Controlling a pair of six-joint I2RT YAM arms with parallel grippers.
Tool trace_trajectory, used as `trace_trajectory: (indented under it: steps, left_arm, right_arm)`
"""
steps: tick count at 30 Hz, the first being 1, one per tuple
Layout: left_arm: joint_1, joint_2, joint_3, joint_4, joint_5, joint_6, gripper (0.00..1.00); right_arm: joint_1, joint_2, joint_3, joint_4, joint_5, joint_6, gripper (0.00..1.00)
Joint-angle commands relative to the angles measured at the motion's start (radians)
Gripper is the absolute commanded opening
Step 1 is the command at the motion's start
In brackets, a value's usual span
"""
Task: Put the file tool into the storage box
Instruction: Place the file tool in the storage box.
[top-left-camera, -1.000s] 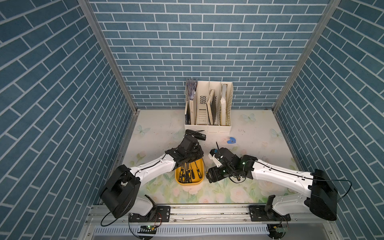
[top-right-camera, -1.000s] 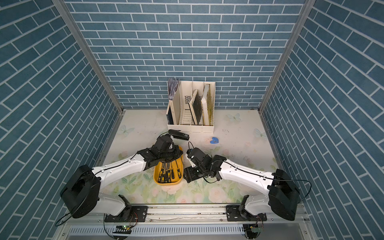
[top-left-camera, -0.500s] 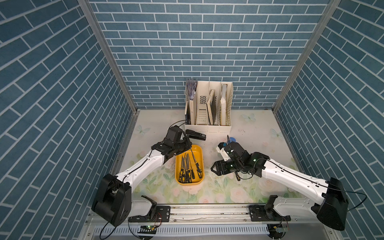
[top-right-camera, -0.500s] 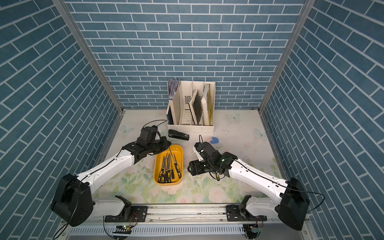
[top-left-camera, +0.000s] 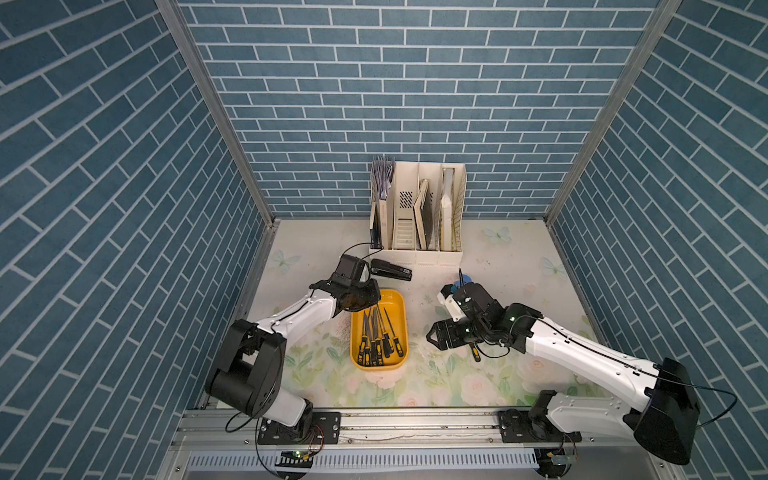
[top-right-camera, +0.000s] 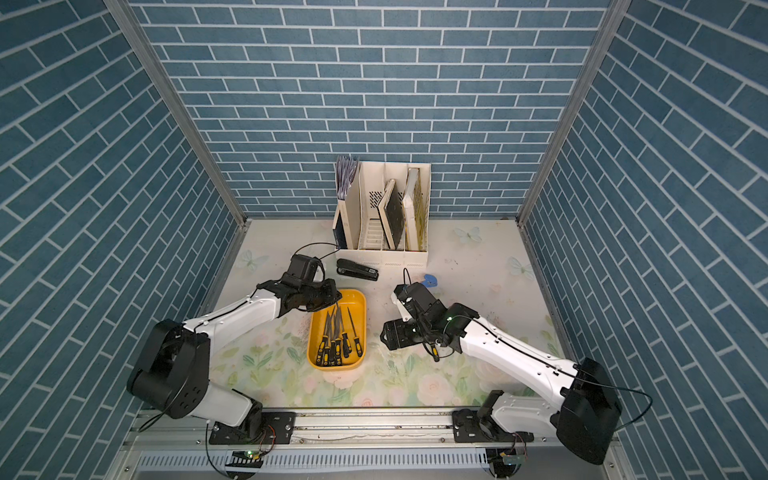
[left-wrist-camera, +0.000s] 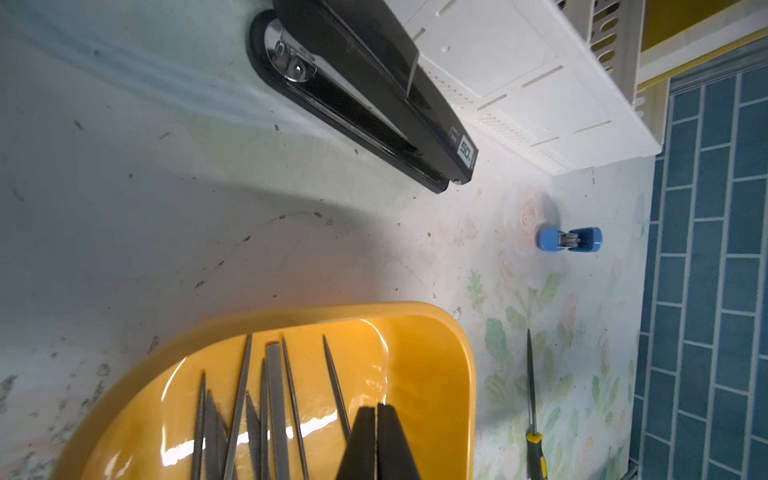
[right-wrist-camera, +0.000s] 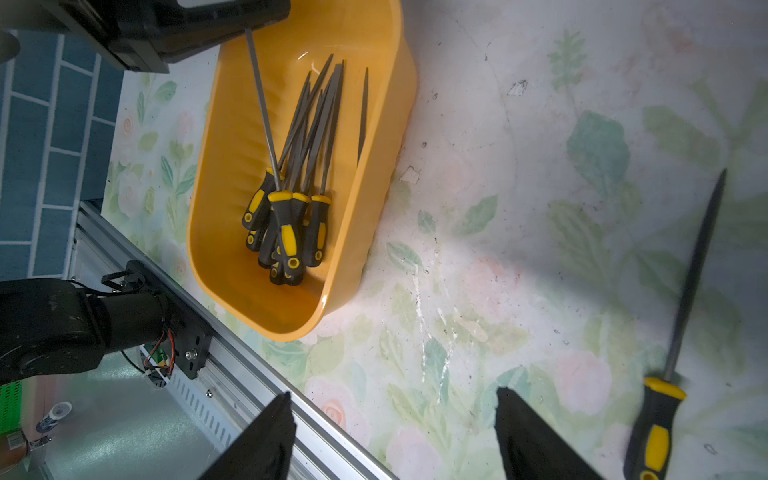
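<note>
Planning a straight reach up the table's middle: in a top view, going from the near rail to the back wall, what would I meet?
Shallow yellow-orange plastic storage box → black stapler → tall white slotted magazine rack.

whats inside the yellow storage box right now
A heap of files with black-and-yellow handles lies lengthwise in the storage box, handles toward the robot. They overlap, so a count is not possible, and the left gripper covers part of the far end in both top views.
</note>
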Motion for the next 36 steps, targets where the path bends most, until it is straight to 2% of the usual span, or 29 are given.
trace_trajectory:
  steps: [1, 8, 17, 23, 27, 32, 36]
  left_arm:
    - [-0.01, 0.025, -0.014, 0.031, 0.015, 0.024, 0.0]
    - [-0.048, 0.106, -0.006, 0.061, -0.016, 0.023, 0.0]
    - [-0.066, 0.151, -0.027, 0.06, -0.063, 0.02, 0.0]
    - [-0.067, 0.139, -0.036, 0.051, -0.086, 0.017, 0.2]
    - [-0.067, 0.131, -0.035, 0.043, -0.091, 0.019, 0.26]
    - [-0.068, 0.103, -0.022, 0.018, -0.095, 0.019, 0.27]
    - [-0.067, 0.053, 0.004, -0.02, -0.101, 0.017, 0.28]
  right_arm:
    - [-0.019, -0.022, -0.029, -0.025, -0.001, -0.048, 0.79]
    - [-0.07, -0.015, -0.077, -0.065, 0.041, -0.054, 0.79]
    - [-0.145, 0.002, -0.12, -0.154, 0.211, 0.011, 0.79]
    - [-0.162, 0.052, -0.167, -0.134, 0.224, 0.008, 0.8]
    - [-0.161, 0.1, -0.191, -0.1, 0.226, -0.008, 0.79]
    - [-0.162, 0.145, -0.201, -0.072, 0.231, -0.021, 0.73]
    - [-0.161, 0.185, -0.217, -0.057, 0.232, -0.04, 0.61]
